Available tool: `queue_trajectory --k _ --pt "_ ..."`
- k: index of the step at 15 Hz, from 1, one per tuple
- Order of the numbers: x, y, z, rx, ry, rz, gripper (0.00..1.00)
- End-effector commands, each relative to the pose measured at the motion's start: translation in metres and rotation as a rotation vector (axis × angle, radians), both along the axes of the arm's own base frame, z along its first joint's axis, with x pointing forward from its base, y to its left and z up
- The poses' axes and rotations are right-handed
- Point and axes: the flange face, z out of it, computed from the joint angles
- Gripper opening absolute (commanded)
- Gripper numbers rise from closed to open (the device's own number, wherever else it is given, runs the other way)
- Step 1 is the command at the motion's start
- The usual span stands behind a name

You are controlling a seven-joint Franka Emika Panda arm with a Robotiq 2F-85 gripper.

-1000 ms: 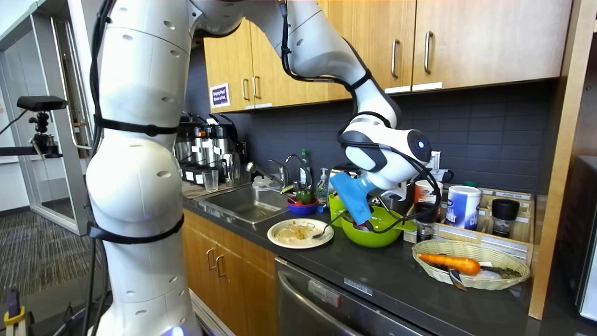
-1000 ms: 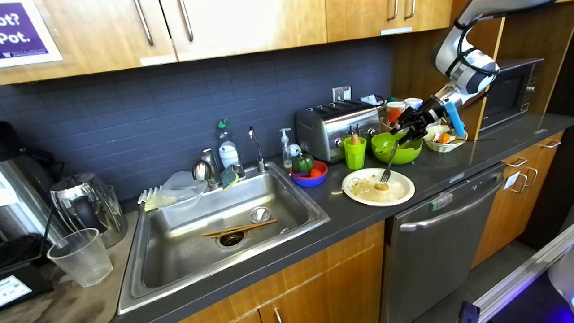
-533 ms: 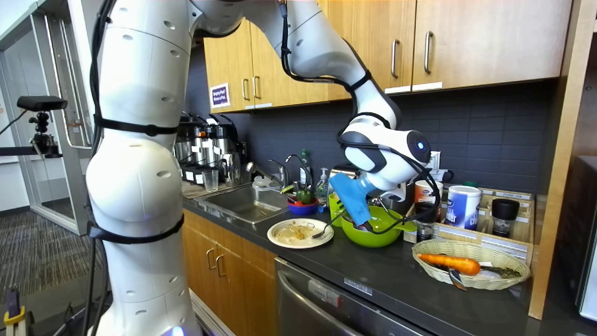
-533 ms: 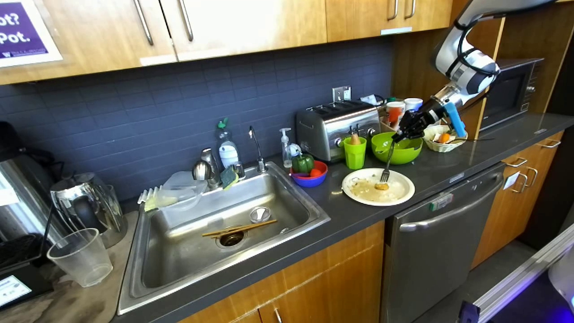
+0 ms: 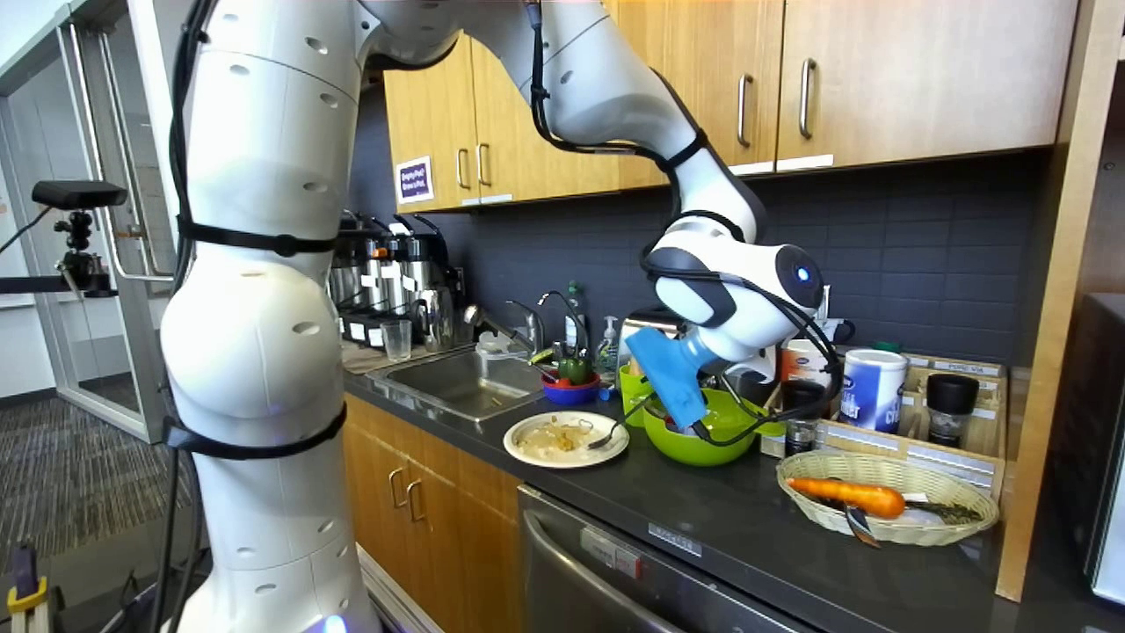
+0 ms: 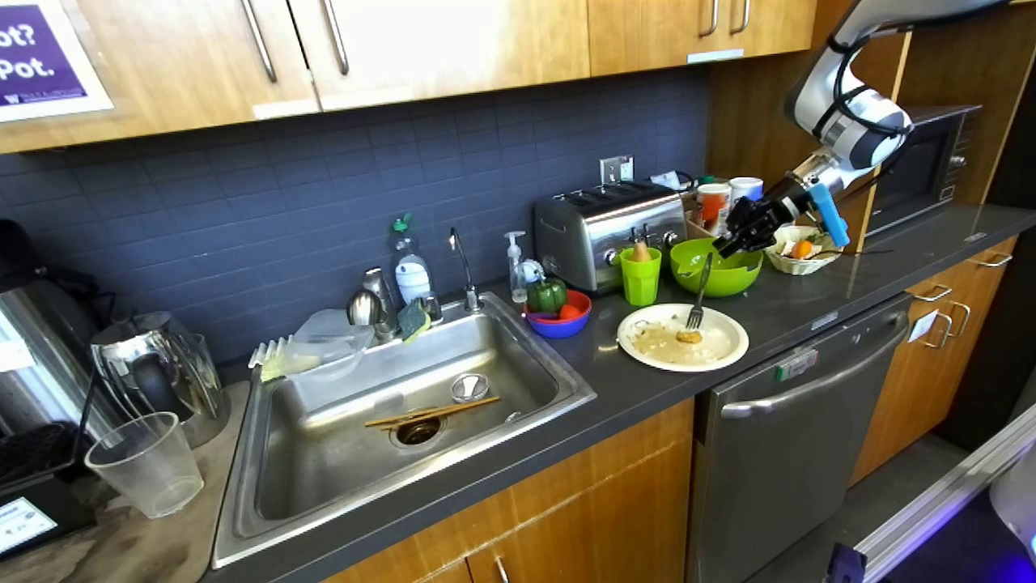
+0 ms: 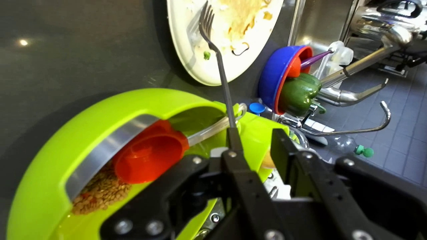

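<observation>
I see the black fingers apart, gripping nothing, near the slim silver metal fork. Its tines rest on the round cream plate; its handle seems propped across the glossy lime-green bowl, probably why it slants upward.

Grey fork, lime-green bowl, black end effector

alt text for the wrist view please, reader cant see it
A fork slants from a food-smeared plate towards the parted black jaws. Nearby, a green bowl holds a red scoop, and a green pepper sits in a red-and-blue bowl.
</observation>
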Motion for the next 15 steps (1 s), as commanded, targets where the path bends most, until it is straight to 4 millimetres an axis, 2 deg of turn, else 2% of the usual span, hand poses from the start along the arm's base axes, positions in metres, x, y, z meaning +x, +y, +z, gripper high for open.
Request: queue_trajectory --k 1,6,8,15 --pt "-0.005 -0.006 0.004 0.002 -0.006 -0.022 0.62" --pt "0.006 0.006 0.004 0.002 -0.010 -0.005 0.97" --pt "0.009 0.012 0.003 0.002 -0.009 0.009 1.00" --pt "0.016 0.026 0.001 0.007 -0.003 0.039 1.00"
